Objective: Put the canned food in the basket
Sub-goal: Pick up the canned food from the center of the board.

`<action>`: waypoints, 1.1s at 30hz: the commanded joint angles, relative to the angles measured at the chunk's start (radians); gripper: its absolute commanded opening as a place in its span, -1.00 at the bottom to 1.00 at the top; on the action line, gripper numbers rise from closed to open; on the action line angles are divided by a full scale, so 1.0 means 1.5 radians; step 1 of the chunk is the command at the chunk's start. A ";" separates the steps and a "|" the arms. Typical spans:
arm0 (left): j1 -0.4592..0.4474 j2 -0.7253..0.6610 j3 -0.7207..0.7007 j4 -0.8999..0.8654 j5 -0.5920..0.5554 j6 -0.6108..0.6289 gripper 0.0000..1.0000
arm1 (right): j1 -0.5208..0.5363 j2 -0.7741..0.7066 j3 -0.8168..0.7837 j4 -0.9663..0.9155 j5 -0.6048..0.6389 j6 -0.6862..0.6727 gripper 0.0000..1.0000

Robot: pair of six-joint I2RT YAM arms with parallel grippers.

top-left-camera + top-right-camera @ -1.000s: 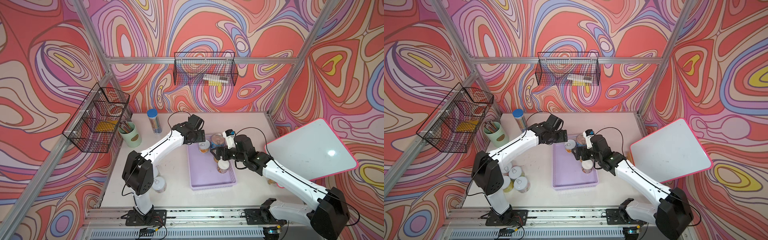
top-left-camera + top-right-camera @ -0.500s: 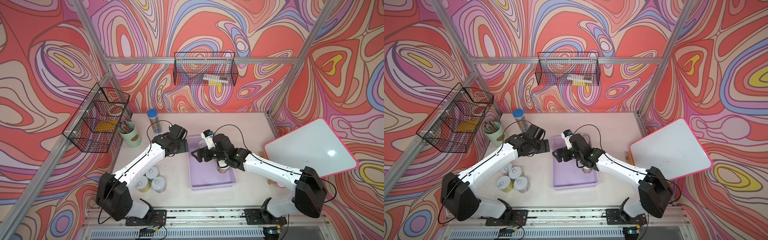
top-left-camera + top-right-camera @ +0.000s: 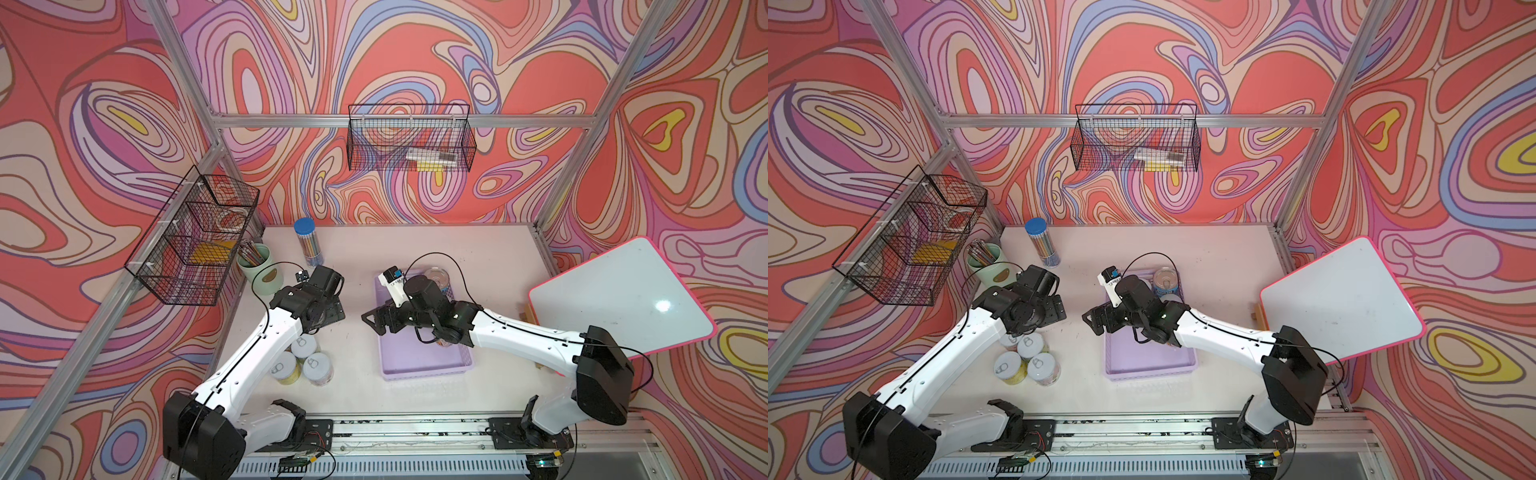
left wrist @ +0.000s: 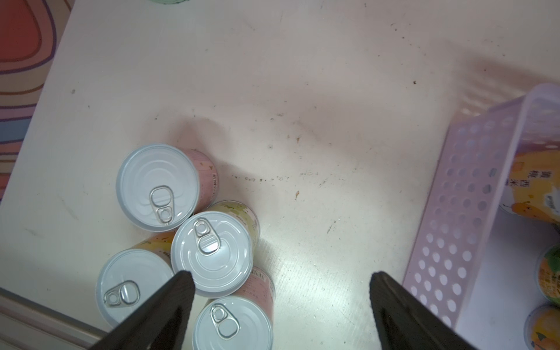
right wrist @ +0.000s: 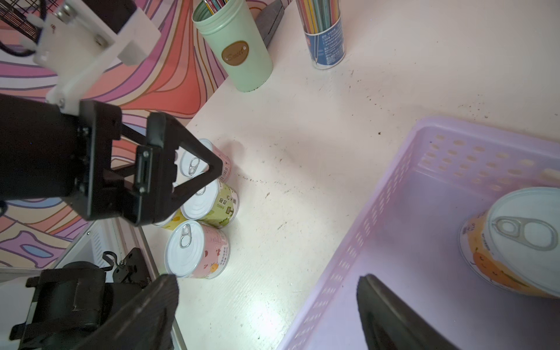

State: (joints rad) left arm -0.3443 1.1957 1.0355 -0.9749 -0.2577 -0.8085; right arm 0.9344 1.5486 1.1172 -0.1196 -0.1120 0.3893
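Back from the basket [image 4: 454, 212], where several cans [image 5: 521, 239] now stand, the left gripper [image 4: 278, 281] hangs wide open and empty over four cans [image 4: 212, 251] left on the table [image 4: 303, 91], while the right gripper [image 5: 266, 281], open and empty too, hovers by the basket's edge.

2 white arms [image 3: 266, 345] carry black joints, thin black cables and black triangular pincer fingers [image 4: 169, 306].

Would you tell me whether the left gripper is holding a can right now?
No, the left wrist view shows the left gripper open above the table, its jaws gripping none of the cans.
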 commanded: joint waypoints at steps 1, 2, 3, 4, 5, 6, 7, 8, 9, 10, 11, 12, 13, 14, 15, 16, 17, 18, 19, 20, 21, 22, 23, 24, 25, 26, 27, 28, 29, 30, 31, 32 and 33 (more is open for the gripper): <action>0.052 -0.016 -0.033 -0.029 0.026 -0.024 0.89 | 0.018 -0.008 0.029 0.003 0.039 -0.026 0.87; 0.065 -0.020 -0.041 -0.026 0.030 -0.028 0.89 | 0.025 -0.008 0.035 -0.003 0.052 -0.035 0.87; 0.077 -0.023 -0.047 -0.023 0.032 -0.030 0.90 | 0.031 -0.006 0.041 -0.007 0.062 -0.042 0.87; 0.086 -0.025 -0.053 -0.020 0.031 -0.032 0.91 | 0.036 -0.005 0.045 -0.009 0.069 -0.048 0.87; 0.100 -0.026 -0.059 -0.017 0.031 -0.034 0.91 | 0.040 -0.002 0.050 -0.008 0.076 -0.054 0.87; 0.112 -0.026 -0.064 -0.015 0.035 -0.035 0.91 | 0.044 0.001 0.055 -0.006 0.080 -0.058 0.87; 0.123 -0.026 -0.068 -0.012 0.038 -0.034 0.92 | 0.047 0.007 0.059 -0.006 0.081 -0.062 0.87; 0.133 -0.026 -0.071 -0.011 0.036 -0.035 0.92 | 0.051 0.014 0.068 -0.005 0.082 -0.065 0.87; 0.142 -0.025 -0.074 -0.012 0.029 -0.037 0.93 | 0.054 0.022 0.076 -0.003 0.080 -0.068 0.87; 0.149 -0.026 -0.074 -0.014 0.021 -0.039 0.93 | 0.056 0.029 0.083 -0.002 0.076 -0.070 0.87; 0.156 -0.025 -0.076 -0.015 0.014 -0.039 0.95 | 0.059 0.036 0.092 -0.001 0.073 -0.072 0.87; 0.166 -0.024 -0.076 -0.015 0.010 -0.038 0.95 | 0.062 0.044 0.100 0.001 0.067 -0.075 0.87; 0.175 -0.023 -0.076 -0.015 0.008 -0.037 0.96 | 0.064 0.051 0.109 0.000 0.065 -0.077 0.87; 0.185 -0.022 -0.077 -0.013 0.006 -0.034 0.97 | 0.067 0.057 0.117 0.000 0.061 -0.078 0.87; 0.193 -0.020 -0.077 -0.012 0.006 -0.030 0.96 | 0.069 0.063 0.125 0.001 0.058 -0.080 0.87; 0.204 -0.019 -0.077 -0.009 0.006 -0.027 0.97 | 0.071 0.069 0.132 0.001 0.055 -0.081 0.87; 0.213 -0.018 -0.078 -0.004 0.006 -0.022 0.97 | 0.072 0.072 0.136 0.001 0.053 -0.083 0.87; 0.220 -0.015 -0.078 0.000 0.008 -0.018 0.97 | 0.073 0.075 0.140 0.002 0.052 -0.084 0.87; 0.229 -0.012 -0.079 0.006 0.011 -0.012 0.97 | 0.074 0.076 0.141 0.004 0.052 -0.084 0.87; 0.237 -0.008 -0.081 0.011 0.014 -0.006 0.97 | 0.075 0.077 0.141 0.005 0.050 -0.084 0.87; 0.244 -0.002 -0.081 0.016 0.017 -0.002 0.98 | 0.075 0.077 0.140 0.004 0.050 -0.083 0.87; 0.251 0.005 -0.080 0.020 0.018 0.005 0.98 | 0.075 0.076 0.138 0.006 0.049 -0.083 0.87; 0.256 0.012 -0.079 0.024 0.018 0.010 0.97 | 0.075 0.075 0.136 0.006 0.049 -0.082 0.87; 0.262 0.018 -0.079 0.028 0.019 0.014 0.98 | 0.075 0.073 0.131 0.008 0.048 -0.081 0.87; 0.267 0.025 -0.078 0.035 0.022 0.022 0.98 | 0.075 0.072 0.127 0.009 0.049 -0.080 0.87; 0.274 0.032 -0.078 0.042 0.029 0.030 0.98 | 0.075 0.070 0.123 0.012 0.050 -0.080 0.87; 0.280 0.039 -0.077 0.049 0.034 0.038 0.98 | 0.075 0.069 0.121 0.011 0.049 -0.080 0.87; 0.284 0.046 -0.076 0.056 0.040 0.047 0.98 | 0.075 0.067 0.118 0.012 0.047 -0.080 0.87; 0.289 0.054 -0.074 0.060 0.043 0.055 0.98 | 0.075 0.066 0.116 0.012 0.046 -0.080 0.87; 0.292 0.060 -0.071 0.064 0.043 0.063 0.98 | 0.075 0.065 0.115 0.011 0.045 -0.080 0.87; 0.295 0.067 -0.068 0.067 0.041 0.072 0.98 | 0.075 0.065 0.114 0.011 0.043 -0.082 0.87; 0.299 0.074 -0.063 0.064 0.038 0.077 0.98 | 0.075 0.066 0.114 0.011 0.042 -0.082 0.87; 0.302 0.079 -0.061 0.066 0.037 0.085 0.98 | 0.075 0.065 0.113 0.011 0.040 -0.083 0.87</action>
State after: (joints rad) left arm 0.0925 1.2945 0.9276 -0.8948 -0.2039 -0.7383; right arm 1.0412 1.6608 1.2999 -0.1184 -0.0414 0.2775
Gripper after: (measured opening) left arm 0.990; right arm 0.934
